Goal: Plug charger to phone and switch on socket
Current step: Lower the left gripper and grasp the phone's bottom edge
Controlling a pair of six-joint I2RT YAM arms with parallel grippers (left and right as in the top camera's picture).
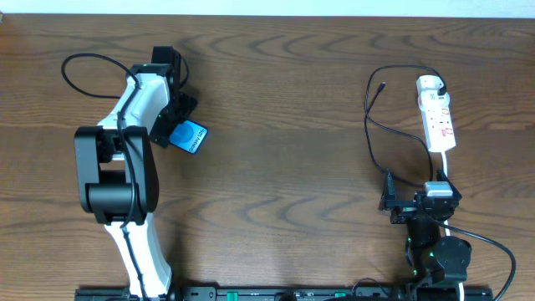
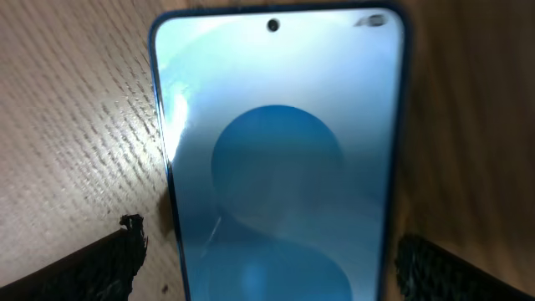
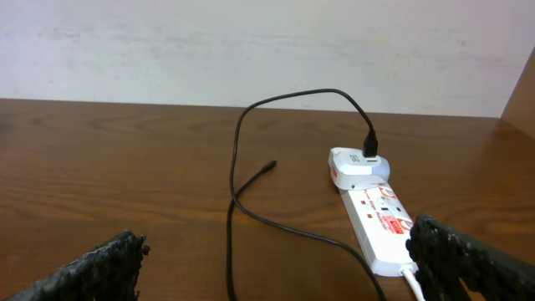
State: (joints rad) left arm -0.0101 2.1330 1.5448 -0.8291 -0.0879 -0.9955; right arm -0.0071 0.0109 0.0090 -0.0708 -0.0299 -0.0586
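The phone (image 1: 192,137) lies flat at the left of the table, its blue screen (image 2: 280,159) up and its left end hidden under my left gripper (image 1: 179,117). That left gripper (image 2: 280,280) is open and straddles the phone, with a gap of bare wood on each side between the fingers (image 2: 96,267) and the phone's edges. At the far right lies the white socket (image 1: 439,119), also the socket (image 3: 380,221). The charger cable (image 1: 368,125) loops from a white adapter (image 3: 355,165) on the socket, and its free tip (image 3: 269,165) rests on the wood. My right gripper (image 1: 414,195) is open and empty, short of the socket.
The socket's white cord (image 1: 445,167) runs back toward the right arm's base. A thicker black robot cable (image 1: 79,67) loops behind the left arm. The table's far edge (image 1: 267,18) meets a pale wall. Bare wood lies between the arms.
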